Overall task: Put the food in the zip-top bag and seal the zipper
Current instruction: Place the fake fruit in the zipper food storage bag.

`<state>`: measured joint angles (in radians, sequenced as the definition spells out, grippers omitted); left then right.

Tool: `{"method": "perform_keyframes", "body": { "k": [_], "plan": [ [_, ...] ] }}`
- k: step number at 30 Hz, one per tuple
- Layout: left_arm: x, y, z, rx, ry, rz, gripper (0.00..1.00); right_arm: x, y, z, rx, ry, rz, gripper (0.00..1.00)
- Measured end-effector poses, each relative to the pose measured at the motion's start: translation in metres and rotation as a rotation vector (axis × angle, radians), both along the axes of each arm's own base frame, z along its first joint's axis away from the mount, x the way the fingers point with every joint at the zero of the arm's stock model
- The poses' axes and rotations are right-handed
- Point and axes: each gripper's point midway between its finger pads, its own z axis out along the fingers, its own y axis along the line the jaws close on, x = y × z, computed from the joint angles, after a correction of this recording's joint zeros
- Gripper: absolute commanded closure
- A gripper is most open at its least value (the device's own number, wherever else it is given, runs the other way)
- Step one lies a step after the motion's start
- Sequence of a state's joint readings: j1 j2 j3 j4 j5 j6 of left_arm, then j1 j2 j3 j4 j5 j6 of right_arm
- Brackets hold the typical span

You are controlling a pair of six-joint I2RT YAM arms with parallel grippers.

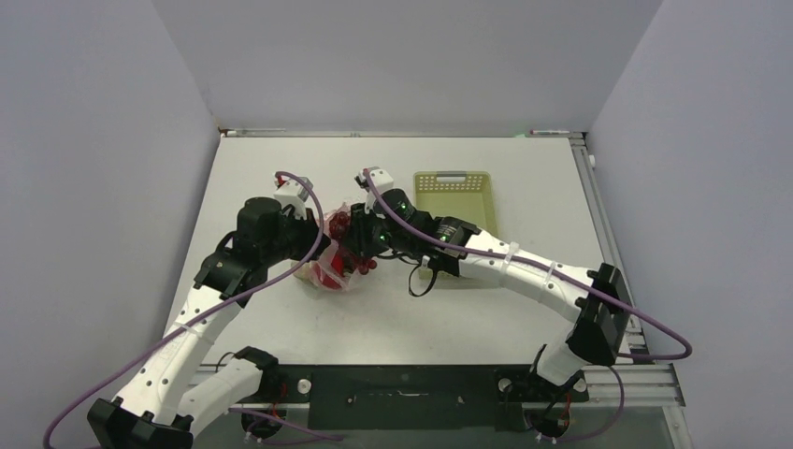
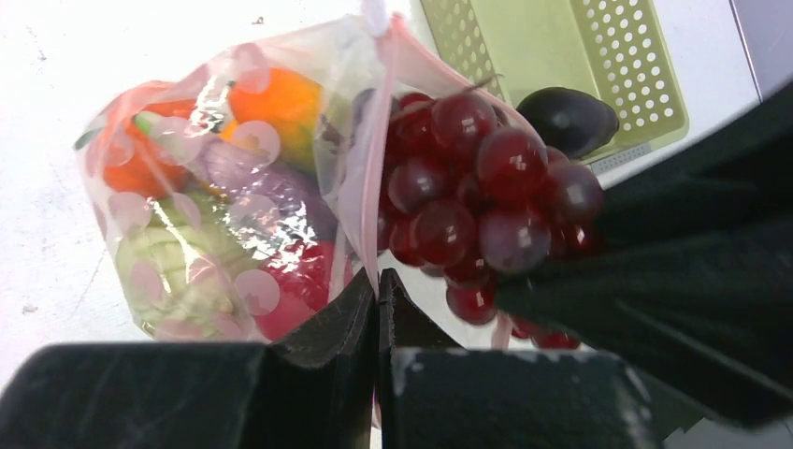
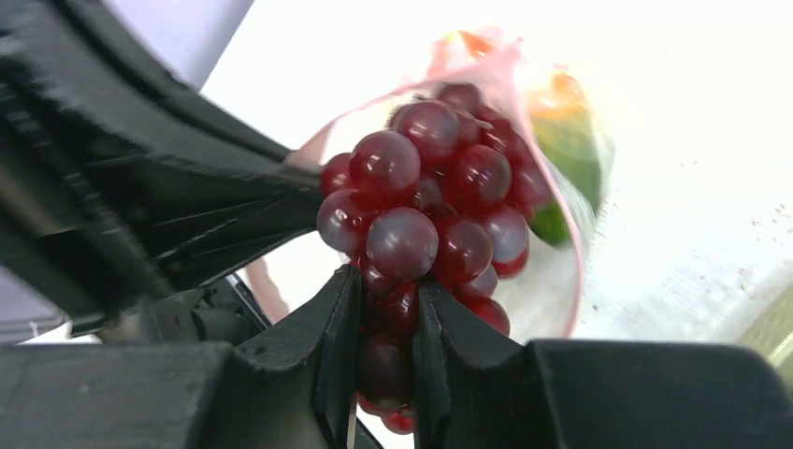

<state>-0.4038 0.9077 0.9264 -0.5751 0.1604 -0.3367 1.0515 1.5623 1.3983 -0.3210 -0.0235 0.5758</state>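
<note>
Clear crinkly zip-top bag with pink dots [image 2: 215, 206] hangs over white counter [image 1: 486, 318], left of pale green slatted basket [image 1: 454, 192]; orange, green and red toy pieces [image 2: 281, 103] inside. Left tool [image 2: 378, 304] pinched together on pink-red zipper strip [image 2: 379, 140]. Right tool [image 3: 383, 346] clamped on dark red grape bunch [image 3: 421, 206] at bag mouth. Purple eggplant [image 2: 568, 119] lies in basket corner

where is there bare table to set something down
Bare table lies near, between the zip-top bag and the near edge, and far, behind the basket. Crowded mid-table: left gripper and right gripper, holding grapes, meet at the bag, basket close beside.
</note>
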Motion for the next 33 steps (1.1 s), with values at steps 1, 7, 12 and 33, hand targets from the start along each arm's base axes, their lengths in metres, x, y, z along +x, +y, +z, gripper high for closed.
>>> {"method": "perform_keyframes", "body": {
  "k": [1, 7, 12, 33],
  "plan": [
    [0.0, 0.0, 0.0, 0.0, 0.0, 0.0, 1.0, 0.004, -0.002, -0.004, -0.006, 0.014, -0.007, 0.95],
    [0.0, 0.0, 0.0, 0.0, 0.0, 0.0, 1.0, 0.013, -0.007, -0.035, -0.068, 0.081, -0.017, 0.95],
    [-0.001, -0.001, 0.0, -0.002, 0.002, -0.005, 1.0, 0.011, -0.003, -0.051, -0.096, 0.114, -0.004, 0.94],
    [-0.004, -0.008, 0.002, -0.028, 0.005, -0.044, 1.0, 0.044, 0.017, -0.037, -0.026, 0.159, -0.058, 0.82]
  ]
}}
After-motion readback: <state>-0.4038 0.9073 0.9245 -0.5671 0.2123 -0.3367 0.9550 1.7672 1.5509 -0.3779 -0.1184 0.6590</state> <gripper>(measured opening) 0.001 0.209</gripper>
